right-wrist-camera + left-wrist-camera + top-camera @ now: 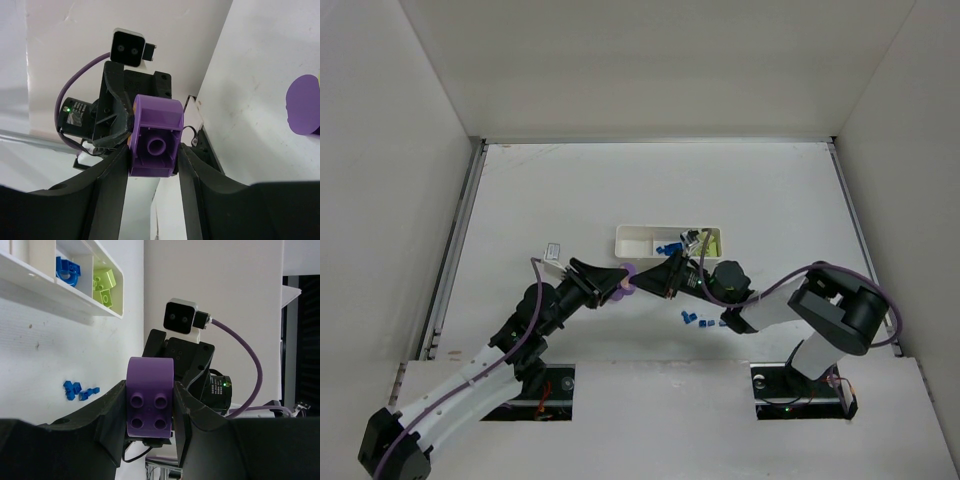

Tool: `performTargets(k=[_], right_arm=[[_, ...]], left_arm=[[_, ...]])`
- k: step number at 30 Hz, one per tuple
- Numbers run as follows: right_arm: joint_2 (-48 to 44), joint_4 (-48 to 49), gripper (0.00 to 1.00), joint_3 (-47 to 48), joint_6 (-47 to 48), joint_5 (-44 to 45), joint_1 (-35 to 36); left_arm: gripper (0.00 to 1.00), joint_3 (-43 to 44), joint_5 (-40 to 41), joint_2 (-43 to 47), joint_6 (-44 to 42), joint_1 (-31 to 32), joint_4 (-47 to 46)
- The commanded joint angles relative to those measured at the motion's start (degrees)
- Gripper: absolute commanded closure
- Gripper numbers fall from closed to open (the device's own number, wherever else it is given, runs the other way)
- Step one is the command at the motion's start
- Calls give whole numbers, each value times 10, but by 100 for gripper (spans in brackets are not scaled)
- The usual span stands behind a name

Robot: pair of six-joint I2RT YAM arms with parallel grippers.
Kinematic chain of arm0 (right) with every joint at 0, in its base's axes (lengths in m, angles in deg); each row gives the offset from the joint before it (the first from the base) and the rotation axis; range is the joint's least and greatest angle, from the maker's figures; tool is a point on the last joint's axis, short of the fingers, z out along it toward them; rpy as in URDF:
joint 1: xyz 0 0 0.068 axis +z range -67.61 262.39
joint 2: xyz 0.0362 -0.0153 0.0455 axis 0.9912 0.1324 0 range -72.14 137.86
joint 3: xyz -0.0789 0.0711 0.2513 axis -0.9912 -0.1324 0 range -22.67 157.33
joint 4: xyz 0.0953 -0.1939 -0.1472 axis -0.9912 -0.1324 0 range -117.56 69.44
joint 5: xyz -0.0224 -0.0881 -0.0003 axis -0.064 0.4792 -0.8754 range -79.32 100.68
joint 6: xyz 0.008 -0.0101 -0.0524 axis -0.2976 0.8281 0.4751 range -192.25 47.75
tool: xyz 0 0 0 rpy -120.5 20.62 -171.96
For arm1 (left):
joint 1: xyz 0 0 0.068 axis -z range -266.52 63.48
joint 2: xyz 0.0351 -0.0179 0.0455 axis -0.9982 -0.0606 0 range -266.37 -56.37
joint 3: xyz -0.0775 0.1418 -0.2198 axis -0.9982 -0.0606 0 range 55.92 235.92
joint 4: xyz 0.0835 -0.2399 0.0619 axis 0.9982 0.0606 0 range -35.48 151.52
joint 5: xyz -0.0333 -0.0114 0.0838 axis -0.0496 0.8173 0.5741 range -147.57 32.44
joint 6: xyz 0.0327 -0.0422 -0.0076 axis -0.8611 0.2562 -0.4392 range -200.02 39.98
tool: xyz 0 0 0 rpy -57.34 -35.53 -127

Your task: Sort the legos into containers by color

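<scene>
A purple piece (150, 402) is clamped between my left gripper's (149, 412) fingers, held above the table. My right gripper (153, 155) faces it from the other side, and its fingers press on the same purple piece (155, 137). The two grippers meet tip to tip in the top view, left (617, 284) and right (642, 278). The white tray (632, 241) lies just behind them, with dark-blue bricks (670, 246) in its middle compartment and yellow-green blocks (712, 242) in its right one. The left compartment looks empty.
Several loose dark-blue bricks (698, 321) lie on the table in front of the right arm; they also show in the left wrist view (80, 390). A second purple shape (302, 105) lies on the table at the right wrist view's edge. White walls enclose the table.
</scene>
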Motion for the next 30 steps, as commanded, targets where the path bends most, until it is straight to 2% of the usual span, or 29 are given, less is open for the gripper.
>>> performTargets(k=[1,5,10,23,26,30], right_arm=[[-20,169,56,19,6,13,-5],[-40,169,66,11,6,17,-5],[-76,164,70,-9,6,22,-9],[-165,92,70,-42,11,-4,-91],[-174,36,70,-32,27,-3,-99],[-157,-100,69,17,100,31,-96]], left_arm=[[81,7,-36,9,28,15,-68],[79,7,-34,13,29,20,-66],[79,10,-39,15,27,25,-68],[84,18,-43,15,5,18,-36],[84,24,-44,14,-5,10,-21],[84,47,-34,1,-41,-12,11]])
